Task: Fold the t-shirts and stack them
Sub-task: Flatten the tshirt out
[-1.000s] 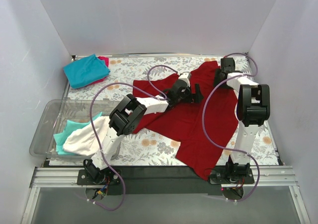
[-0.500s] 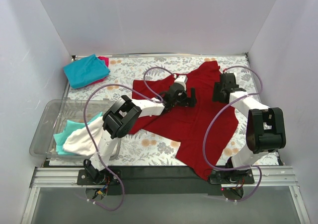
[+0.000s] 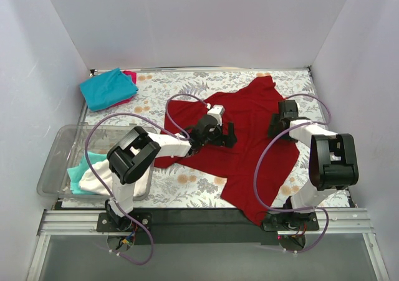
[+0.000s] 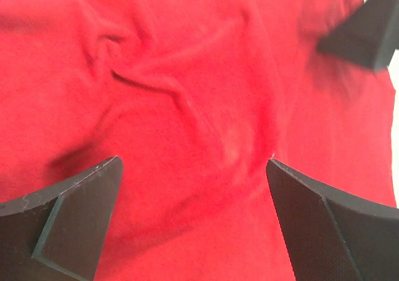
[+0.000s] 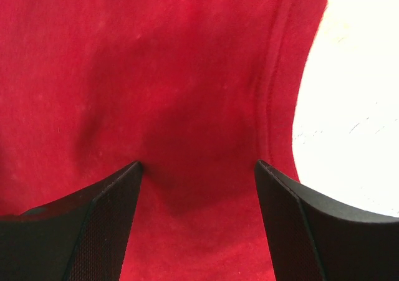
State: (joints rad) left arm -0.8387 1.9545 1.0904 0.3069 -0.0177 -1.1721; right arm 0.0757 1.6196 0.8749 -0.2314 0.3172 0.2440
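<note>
The large dark red t-shirt [image 3: 249,138] lies spread and wrinkled across the middle of the floral table. My left gripper [image 3: 225,135] hangs low over its centre, open, with only red cloth [image 4: 187,106] between the fingers [image 4: 68,212]. My right gripper [image 3: 277,129] is open just above the shirt's right part, near a stitched hem [image 5: 271,94]; nothing is held between its fingers [image 5: 318,231]. A folded teal t-shirt [image 3: 107,88] rests on a magenta-pink one [image 3: 130,76] at the back left. A white t-shirt [image 3: 100,176] and another teal one [image 3: 80,167] lie in the bin.
The clear plastic bin [image 3: 62,141] stands at the left edge of the table. White walls close in the back and both sides. Purple cables loop over both arms. Bare tablecloth [image 5: 349,106] shows just right of the red hem.
Both grippers have drawn back toward the near side over the red shirt, the right one farthest. The shirt's far part now lies flatter and wider. The right jaws have opened further.
</note>
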